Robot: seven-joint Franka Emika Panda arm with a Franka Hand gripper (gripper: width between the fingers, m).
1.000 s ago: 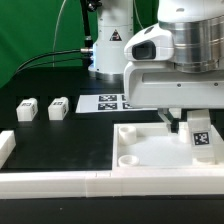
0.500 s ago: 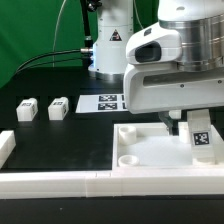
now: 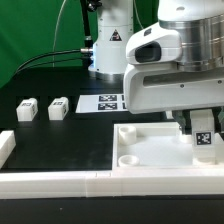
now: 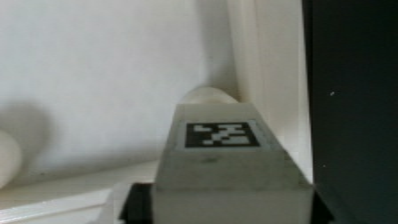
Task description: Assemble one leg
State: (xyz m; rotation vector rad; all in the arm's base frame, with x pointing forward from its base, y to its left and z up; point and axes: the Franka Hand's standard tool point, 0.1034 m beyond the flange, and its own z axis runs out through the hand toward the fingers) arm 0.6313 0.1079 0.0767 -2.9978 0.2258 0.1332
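My gripper point(image 3: 203, 128) is shut on a leg point(image 3: 204, 136), a small white block with a black-and-white tag. It holds the leg upright in the near right corner of the large white tray-like part point(image 3: 150, 150), low inside its rim. In the wrist view the leg point(image 4: 224, 150) fills the middle between my dark fingers point(image 4: 143, 203), its rounded end pointing at the tray's corner point(image 4: 249, 60). Two more legs point(image 3: 26, 109) point(image 3: 58, 107) lie on the black table at the exterior view's left.
The marker board point(image 3: 105, 101) lies flat behind the tray. A white wall point(image 3: 60, 184) runs along the front edge, with a short white piece point(image 3: 5, 148) at the left. The arm's base point(image 3: 108, 45) stands at the back.
My gripper has closed on the leg in the tray's right corner.
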